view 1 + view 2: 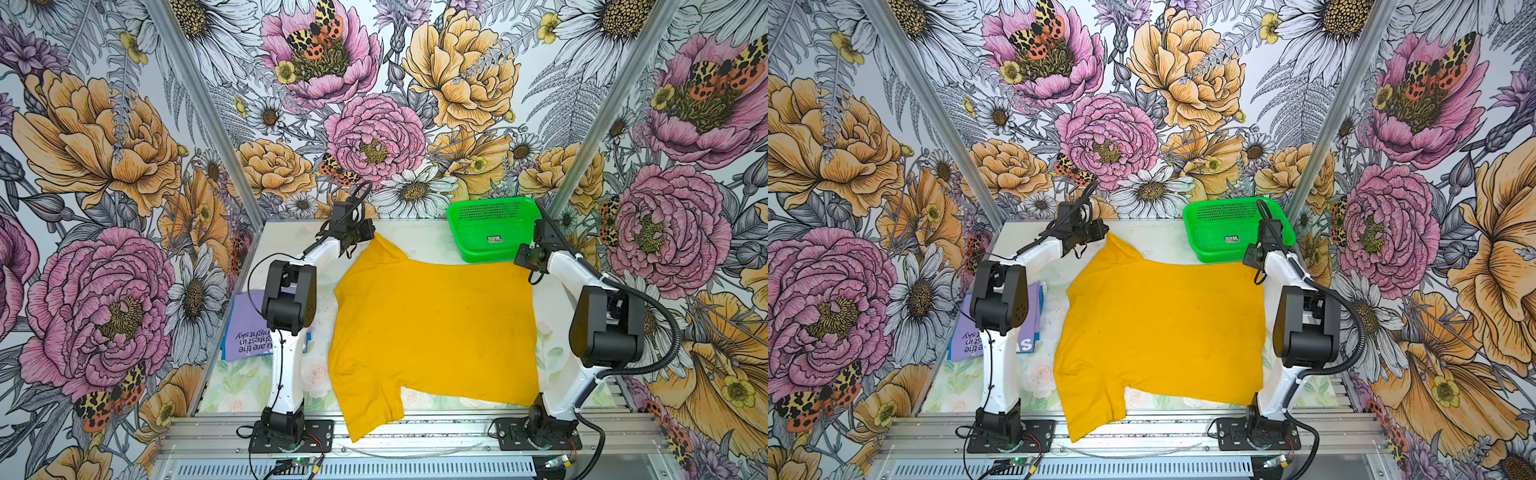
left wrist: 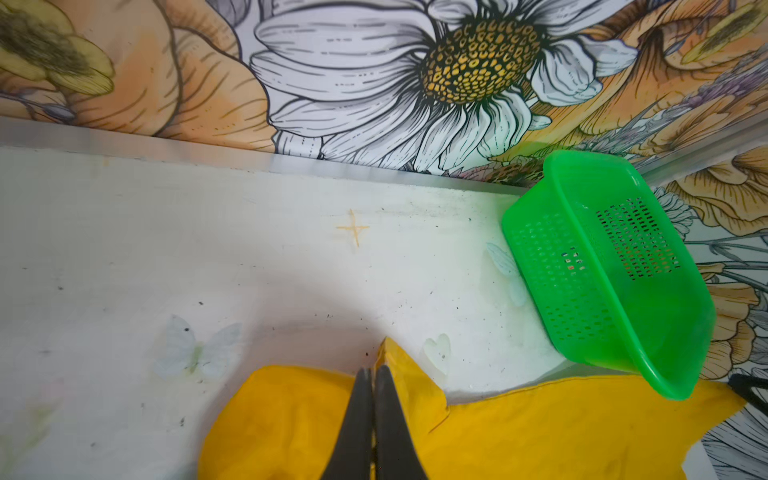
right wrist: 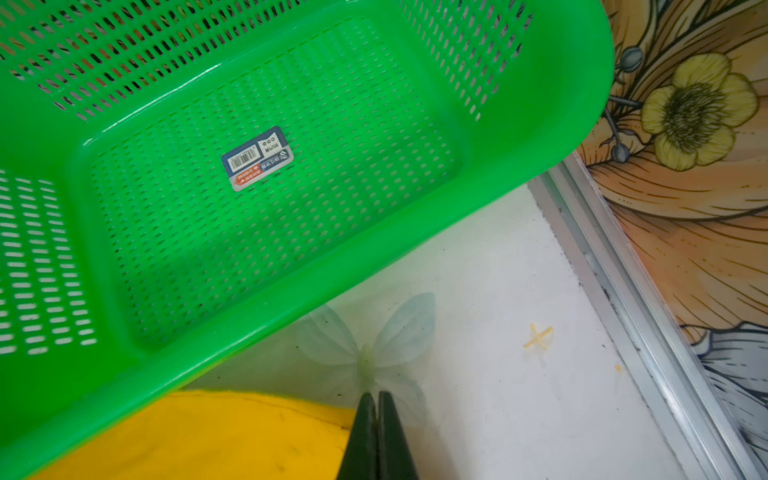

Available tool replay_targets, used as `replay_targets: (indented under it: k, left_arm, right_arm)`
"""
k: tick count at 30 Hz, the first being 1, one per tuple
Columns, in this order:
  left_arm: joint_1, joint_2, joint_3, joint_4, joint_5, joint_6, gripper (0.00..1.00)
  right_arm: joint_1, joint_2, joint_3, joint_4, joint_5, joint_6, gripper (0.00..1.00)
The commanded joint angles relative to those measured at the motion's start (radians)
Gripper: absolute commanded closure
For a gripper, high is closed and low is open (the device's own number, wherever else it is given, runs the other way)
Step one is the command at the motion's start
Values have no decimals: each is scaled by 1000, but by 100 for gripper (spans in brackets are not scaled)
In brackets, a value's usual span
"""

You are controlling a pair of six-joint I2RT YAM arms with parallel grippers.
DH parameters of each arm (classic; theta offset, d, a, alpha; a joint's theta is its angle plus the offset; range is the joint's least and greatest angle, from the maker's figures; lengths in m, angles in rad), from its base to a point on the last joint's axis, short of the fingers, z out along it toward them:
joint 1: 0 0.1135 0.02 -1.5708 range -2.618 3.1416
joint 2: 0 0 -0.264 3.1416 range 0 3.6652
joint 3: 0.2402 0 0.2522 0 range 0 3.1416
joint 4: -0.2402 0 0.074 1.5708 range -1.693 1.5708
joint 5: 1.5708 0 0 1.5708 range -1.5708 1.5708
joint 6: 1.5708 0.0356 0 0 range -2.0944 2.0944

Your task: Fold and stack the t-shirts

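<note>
well, left claw [image 2: 374, 372] pinches yellow t-shirt [image 2: 540, 428] sleeve; right claw [image 3: 377, 400] closed.

white-shelled left arm [image 1: 284, 374] and right arm [image 1: 571, 266], black joint housings [image 1: 291, 299], ribbed black hose [image 1: 678, 338], slim dark left claw [image 2: 374, 370]

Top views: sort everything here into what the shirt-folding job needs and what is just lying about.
Job:
- yellow t-shirt, spread out in the middle
- lavender t-shirt, at the left, partly behind the arm
- left pincer, shut on the yellow t-shirt's sleeve tip
- right pincer, shut beside its far edge

Lying about:
- green basket, back right, holding only a sticker
</note>
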Motion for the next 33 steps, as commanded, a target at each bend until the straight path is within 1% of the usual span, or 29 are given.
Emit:
replay_targets:
  k: [1, 4, 7, 12, 17, 19, 23, 25, 30, 33]
  left_arm:
    - [18, -169, -82, 43, 11, -7, 100]
    - [18, -277, -245, 91, 0, -15, 100]
    - [14, -432, -433, 152, -36, -36, 100]
    - [-30, -665, -701, 164, -150, -59, 100]
    - [-85, -856, -888, 130, -252, -94, 100]
    - [-113, -928, -948, 117, -286, -113, 100]
    - [-187, -1049, -1037, 39, -358, -122, 100]
    - [-208, -1091, -1075, 9, -373, -136, 100]
    - [-245, -1183, -1157, -23, -398, -171, 100]
    - [-266, -1228, -1183, -62, -440, -187, 100]
  right_arm:
    - [-5, -103, -56, 17, -67, -21, 100]
    - [-10, -180, -142, 17, -100, -19, 100]
    - [-33, -261, -237, 16, -140, -18, 100]
    - [-60, -430, -389, 16, -151, 1, 100]
    - [-88, -566, -489, -13, -170, 55, 100]
    - [-102, -595, -516, -35, -161, 71, 100]
    - [-107, -686, -605, -20, -171, 87, 100]
    - [-107, -707, -626, -21, -182, 74, 100]
    - [-108, -753, -675, -19, -158, 80, 100]
    - [-107, -771, -695, -19, -141, 83, 100]
